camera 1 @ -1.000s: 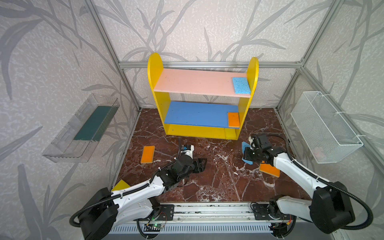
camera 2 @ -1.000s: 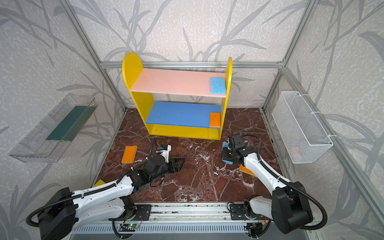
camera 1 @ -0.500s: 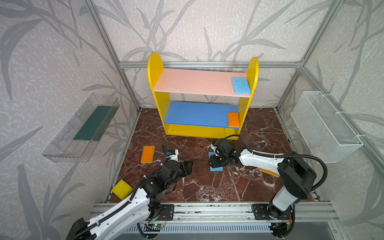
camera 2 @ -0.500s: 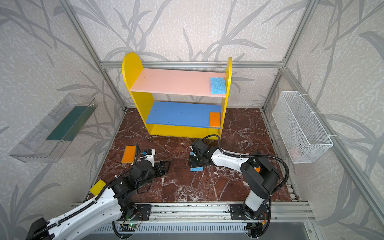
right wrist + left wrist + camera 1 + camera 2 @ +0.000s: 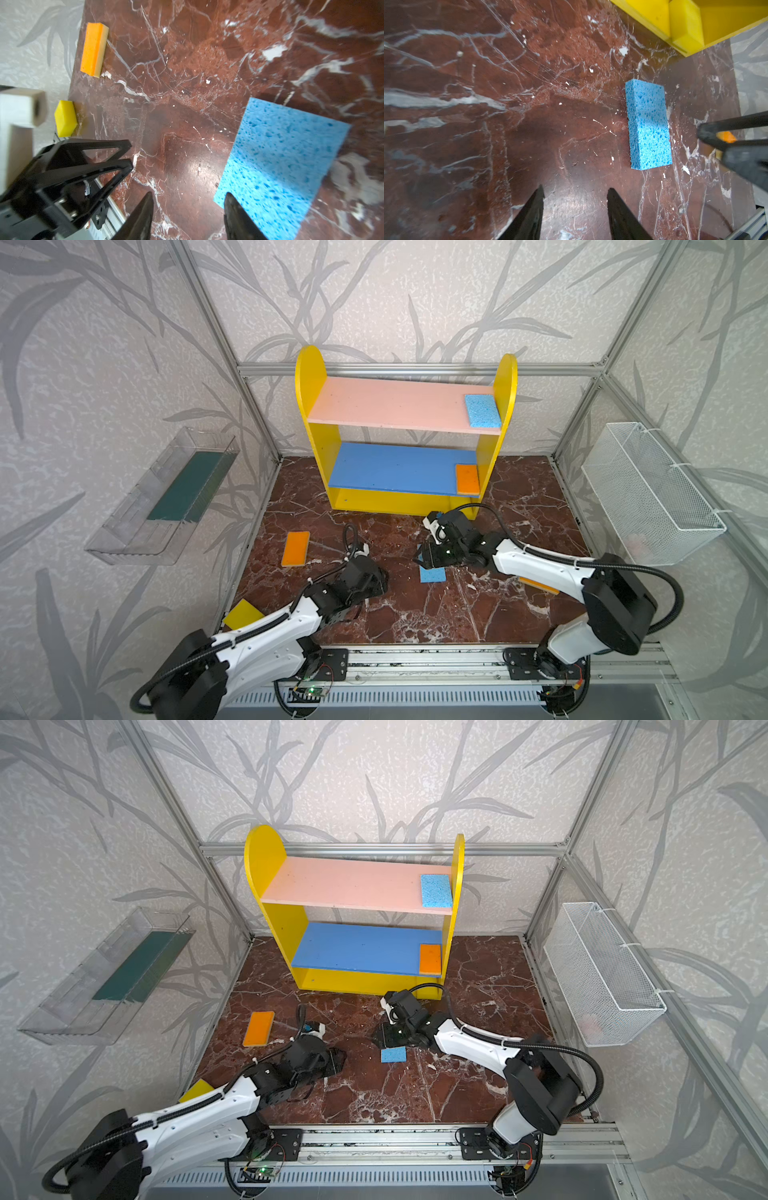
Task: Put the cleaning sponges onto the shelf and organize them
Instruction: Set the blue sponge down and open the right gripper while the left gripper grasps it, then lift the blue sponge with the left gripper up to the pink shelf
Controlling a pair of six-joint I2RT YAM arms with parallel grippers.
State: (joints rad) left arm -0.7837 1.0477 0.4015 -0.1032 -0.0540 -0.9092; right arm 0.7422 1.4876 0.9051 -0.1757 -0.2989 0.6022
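Note:
The shelf (image 5: pixel 309 377) (image 5: pixel 264 857) stands at the back, with a blue sponge (image 5: pixel 482 411) on its pink board and an orange sponge (image 5: pixel 467 479) on its blue board. Another blue sponge (image 5: pixel 432 573) (image 5: pixel 393 1054) (image 5: pixel 648 126) (image 5: pixel 280 162) lies flat on the floor in the middle. My right gripper (image 5: pixel 419 558) (image 5: pixel 189 196) hangs open just behind it, holding nothing. My left gripper (image 5: pixel 380 580) (image 5: pixel 575 191) is open and empty to the sponge's left. More cleaning sponges lie on the floor: an orange one (image 5: pixel 296 548) (image 5: pixel 93 48), a yellow one (image 5: pixel 243 614) (image 5: pixel 65 118), and an orange one (image 5: pixel 538 585) partly under the right arm.
A clear plastic tray (image 5: pixel 166 497) hangs on the left wall. A white wire basket (image 5: pixel 648 497) hangs on the right wall. An aluminium rail (image 5: pixel 415 659) runs along the front edge. Both grippers sit close together near the floor's middle.
My right gripper carried the blue sponge from the right to the middle, set it down and opened. The left arm drew back, then came forward toward the sponge, its jaws narrower.

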